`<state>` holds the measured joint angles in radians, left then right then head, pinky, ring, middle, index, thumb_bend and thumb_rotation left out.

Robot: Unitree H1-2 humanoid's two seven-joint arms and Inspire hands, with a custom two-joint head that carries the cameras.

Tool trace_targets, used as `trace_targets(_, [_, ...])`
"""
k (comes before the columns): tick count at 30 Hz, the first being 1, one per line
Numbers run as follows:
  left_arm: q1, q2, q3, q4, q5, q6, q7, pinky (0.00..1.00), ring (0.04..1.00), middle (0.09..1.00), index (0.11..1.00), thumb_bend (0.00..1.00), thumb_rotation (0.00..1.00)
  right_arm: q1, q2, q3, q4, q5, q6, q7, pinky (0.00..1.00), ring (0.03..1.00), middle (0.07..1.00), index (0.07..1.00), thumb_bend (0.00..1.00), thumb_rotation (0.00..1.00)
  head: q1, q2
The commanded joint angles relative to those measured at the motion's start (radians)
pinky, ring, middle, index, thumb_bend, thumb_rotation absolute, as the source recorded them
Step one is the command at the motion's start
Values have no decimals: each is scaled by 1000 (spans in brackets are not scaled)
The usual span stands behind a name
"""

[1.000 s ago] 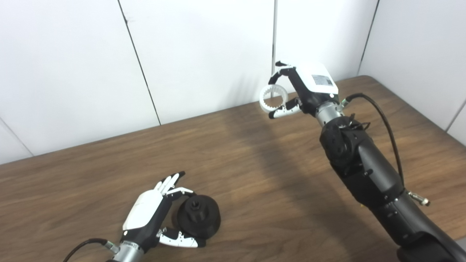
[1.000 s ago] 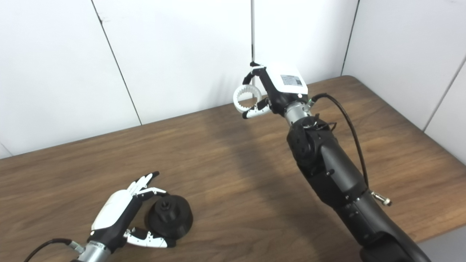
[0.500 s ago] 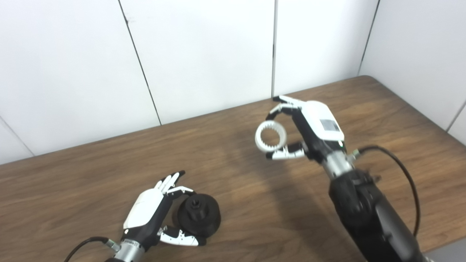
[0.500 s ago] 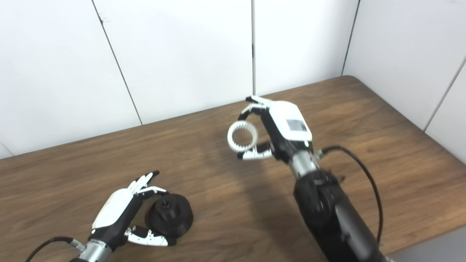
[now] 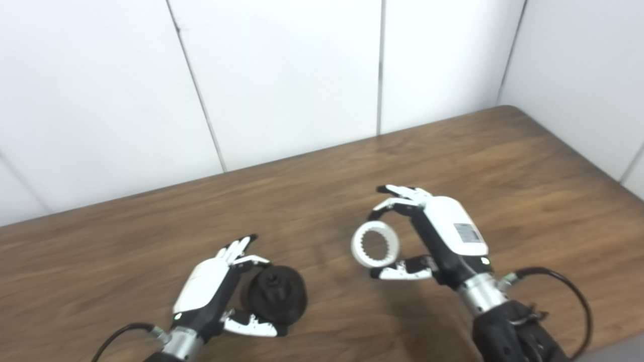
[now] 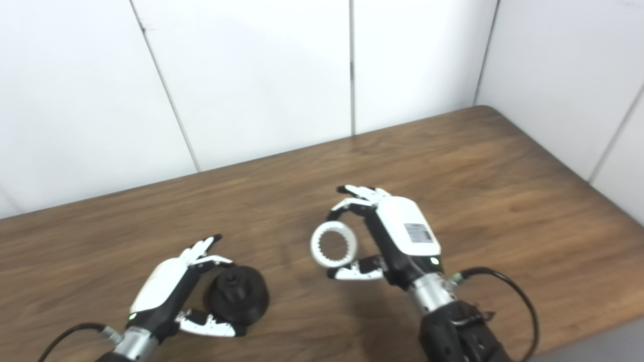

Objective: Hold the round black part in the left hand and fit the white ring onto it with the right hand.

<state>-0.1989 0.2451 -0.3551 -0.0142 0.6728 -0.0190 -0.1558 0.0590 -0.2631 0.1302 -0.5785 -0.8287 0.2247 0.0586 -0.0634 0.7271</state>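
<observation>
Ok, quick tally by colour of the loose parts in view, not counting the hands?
Black: 1, the round black part on the table, with the left hand around it.
White: 1, the toothed ring held by the right hand.
Total: 2.

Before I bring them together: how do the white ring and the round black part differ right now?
The white ring is an open hoop with teeth inside; the round black part is a solid dome with a raised hub on top. The ring is pinched in the right hand and tilted on edge; the black part sits low by the table, cupped by the left hand. The ring looks thinner. Both are round, and a clear gap separates them.
</observation>
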Motion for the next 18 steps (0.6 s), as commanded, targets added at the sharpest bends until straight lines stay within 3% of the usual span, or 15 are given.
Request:
trace_targets(1, [-33,-13,-9,1,51,17,17,1000,1000,1000,611,942,260,-16,-21,-30,-29,24,-48,-10,882,861,853,492,516,156,31,3])
trace_targets(5, [-40,-45,-28,-10,78,59,2,1000,1000,1000,615,940,271,-11,-32,-60,-15,64,-75,-9,888,859,852,492,516,155,92,13])
trace_targets(18, [-42,-57,-38,-16,104,85,5,1000,1000,1000,616,935,287,-40,-16,-48,6,87,-113,17,889,852,849,493,518,155,98,18])
